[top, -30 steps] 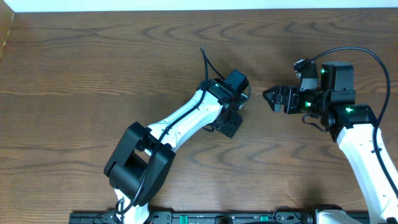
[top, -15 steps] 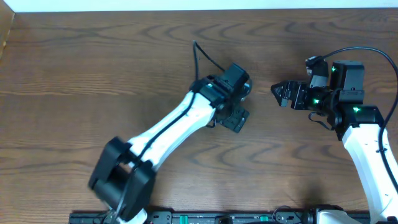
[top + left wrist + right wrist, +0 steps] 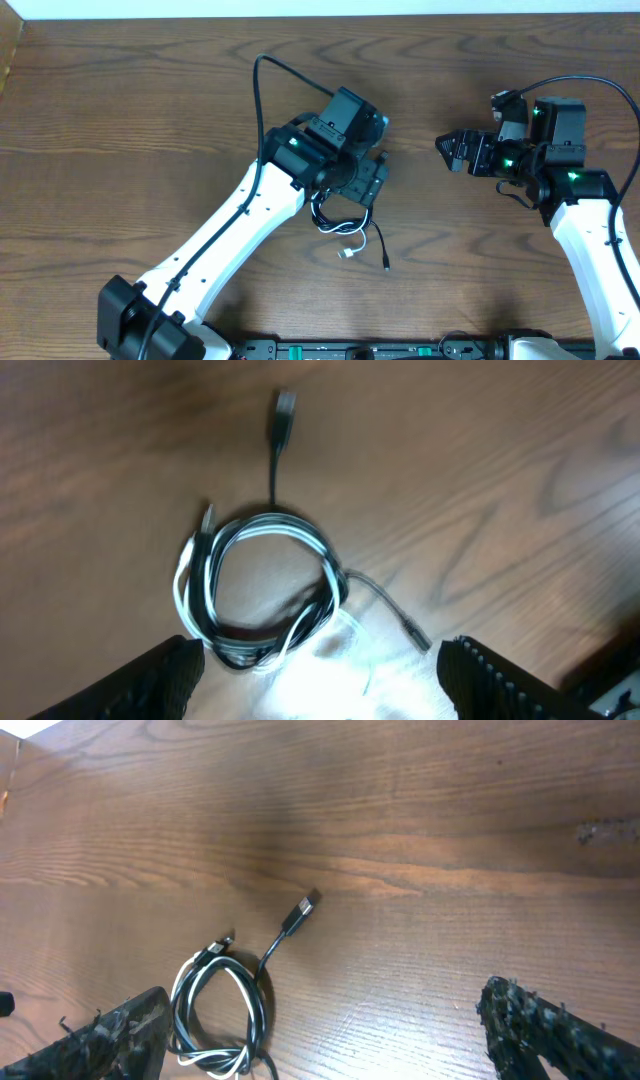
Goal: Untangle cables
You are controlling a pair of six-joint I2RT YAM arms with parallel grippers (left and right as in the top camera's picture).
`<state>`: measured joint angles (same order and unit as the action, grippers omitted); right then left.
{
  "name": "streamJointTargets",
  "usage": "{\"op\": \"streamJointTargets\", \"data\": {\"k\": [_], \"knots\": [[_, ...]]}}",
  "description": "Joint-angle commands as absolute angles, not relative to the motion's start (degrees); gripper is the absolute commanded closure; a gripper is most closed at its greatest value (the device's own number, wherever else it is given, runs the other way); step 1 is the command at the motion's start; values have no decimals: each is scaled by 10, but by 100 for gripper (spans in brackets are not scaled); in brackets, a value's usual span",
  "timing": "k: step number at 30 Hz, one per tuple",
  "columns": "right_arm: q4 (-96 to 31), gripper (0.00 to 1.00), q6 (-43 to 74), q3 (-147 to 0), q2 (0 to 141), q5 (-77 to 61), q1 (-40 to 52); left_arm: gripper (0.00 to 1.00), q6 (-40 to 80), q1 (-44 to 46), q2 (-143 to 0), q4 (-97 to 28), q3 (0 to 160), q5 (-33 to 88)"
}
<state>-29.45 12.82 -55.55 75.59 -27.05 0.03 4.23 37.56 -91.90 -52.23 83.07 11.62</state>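
1. Swinging round since a second ago, the left arm is now above the cables (image 3: 338, 222), which are newly lying where bare wood was showing before. The right arm is sitting slightly further right than it was.
2. The left gripper (image 3: 320, 655) is hovering wide open directly above the coil and gripping nothing. Its fingers (image 3: 165, 680) are framing the loop's near edge, with no contact visible.
3. The right gripper (image 3: 320, 995) is also standing wide open and holding nothing. It is hanging well apart from the coil, off to its right.
4. Two cords are lying on the worktop (image 3: 150, 100), one white cable (image 3: 182, 585) and one black cable (image 3: 272, 460), wound together in a single loop.
5. Three plug ends are sticking out of that loop in the left wrist view.
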Motion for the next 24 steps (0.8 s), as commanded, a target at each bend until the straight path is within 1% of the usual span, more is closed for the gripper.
{"op": "streamJointTargets", "data": {"k": [1,3,5,11,13,18,19,20,24], "knots": [[-296,5,132,-564,757,-269,-3,21,36,373,-923,-548,822,111],[-296,5,132,-564,757,-269,-3,23,31,374,-924,-550,804,122],[-296,5,132,-564,757,-269,-3,25,-3,374,-929,-538,774,161],[-296,5,132,-564,757,-269,-3,32,-15,375,-962,-472,730,165],[-298,5,132,-564,757,-269,-3,34,-15,375,-983,-455,729,177],[-305,5,132,-564,757,-269,-3,36,-15,378,-1038,-422,729,220],[-306,5,132,-564,757,-269,-3,37,-14,380,-1049,-420,729,224],[-307,5,132,-564,757,-269,-3,40,-13,385,-1070,-416,729,225],[-309,5,132,-564,757,-269,-3,44,-3,391,-1093,-406,729,225]]}}
